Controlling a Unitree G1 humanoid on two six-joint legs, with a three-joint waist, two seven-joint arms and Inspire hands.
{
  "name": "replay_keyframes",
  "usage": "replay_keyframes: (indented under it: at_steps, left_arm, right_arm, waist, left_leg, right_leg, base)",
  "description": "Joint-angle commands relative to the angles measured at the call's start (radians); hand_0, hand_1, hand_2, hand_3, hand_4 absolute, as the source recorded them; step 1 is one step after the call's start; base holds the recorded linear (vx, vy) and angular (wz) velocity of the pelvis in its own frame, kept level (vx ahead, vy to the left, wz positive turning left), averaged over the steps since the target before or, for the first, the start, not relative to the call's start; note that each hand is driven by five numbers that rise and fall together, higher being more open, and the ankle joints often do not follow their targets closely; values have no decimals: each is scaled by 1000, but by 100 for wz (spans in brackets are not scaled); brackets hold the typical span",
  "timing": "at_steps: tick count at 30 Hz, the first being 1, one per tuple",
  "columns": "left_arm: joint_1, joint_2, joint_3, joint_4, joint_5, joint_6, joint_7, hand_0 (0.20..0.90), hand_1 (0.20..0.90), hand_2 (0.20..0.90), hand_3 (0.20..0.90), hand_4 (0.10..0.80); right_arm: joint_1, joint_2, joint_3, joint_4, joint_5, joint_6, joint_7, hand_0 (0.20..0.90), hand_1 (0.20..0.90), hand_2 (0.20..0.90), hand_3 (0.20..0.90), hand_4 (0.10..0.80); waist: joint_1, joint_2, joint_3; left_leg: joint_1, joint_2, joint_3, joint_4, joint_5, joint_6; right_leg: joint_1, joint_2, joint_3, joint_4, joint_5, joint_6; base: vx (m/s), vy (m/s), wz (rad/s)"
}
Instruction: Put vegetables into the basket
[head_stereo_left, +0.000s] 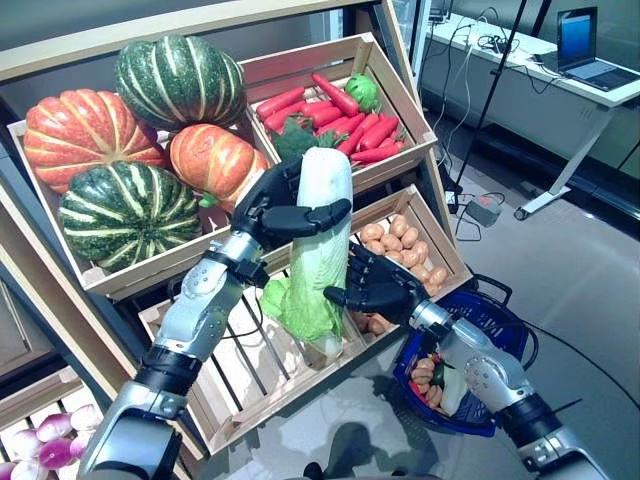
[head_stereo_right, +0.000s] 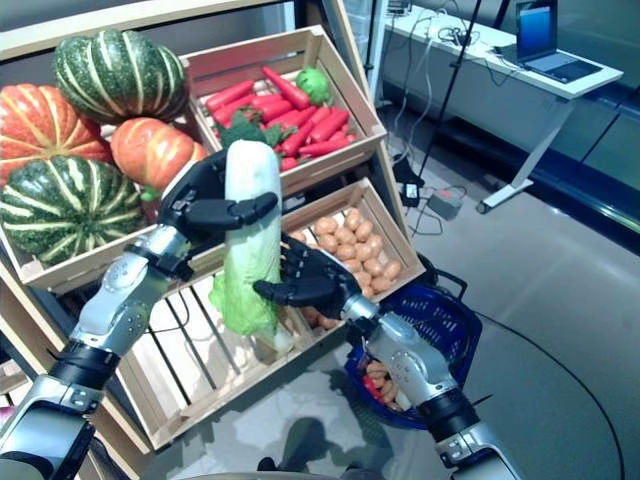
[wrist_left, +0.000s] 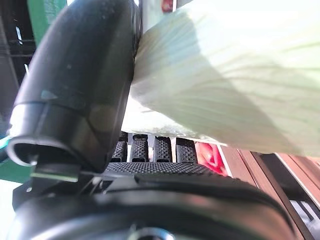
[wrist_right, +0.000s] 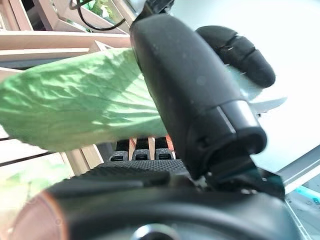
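My left hand is wrapped round the pale upper part of a napa cabbage, thumb across its front, fingers curled behind it. The cabbage hangs upright in the air, white stalk end up, green leafy end down, in front of the wooden shelf rack. My right hand is at the cabbage's lower right side, fingers spread toward the leaves; my right wrist view shows the thumb over the green leaf and the fingers on its other side, but that hand is not closed on the cabbage yet.

Behind the cabbage's lower end is the slatted lower crate, its left part bare, with small brown potatoes piled in its far right part. Up and to the right, the crate of red peppers also holds a green pepper and some broccoli. On the left sits the pumpkin crate: two striped dark green pumpkins and two orange ones.

Down at the right, on the floor under my right forearm, is the blue basket, already holding a few vegetables. At the near left corner are purple-and-white turnips. Far right, a laptop sits on a white desk.
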Motion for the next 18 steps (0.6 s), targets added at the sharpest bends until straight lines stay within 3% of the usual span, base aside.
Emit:
replay_keyframes:
  at_steps: [1,13,18]
  left_arm:
    - [-220,-23,2,-13,-74,-140,-21,300,300,300,300,400]
    - [-210,-82,-24,-75,-149,-136,-82,300,300,300,300,400]
    - [-202,-136,-45,-100,-203,-101,-117,300,300,300,300,400]
  right_arm:
    - [-101,45,18,-68,7,-37,6,900,900,900,900,800]
    - [-117,80,73,-31,10,26,39,900,900,900,900,800]
    - [-137,118,88,-19,65,31,40,900,900,900,900,800]
  waist:
    - [-5,-3,-105]
    - [0,-11,-109]
    - [6,-18,-110]
  left_leg:
    - [44,-27,3,1,-132,-5]
    - [54,-23,1,1,-134,-7]
    - [61,-23,-7,1,-137,-7]
  right_leg:
    - [1,34,-8,6,-47,-67]
    - [13,35,-7,1,-44,-67]
    - [21,35,-9,1,-45,-69]
  base:
    - [0,0,0]
    - [0,0,0]
    - [0,0,0]
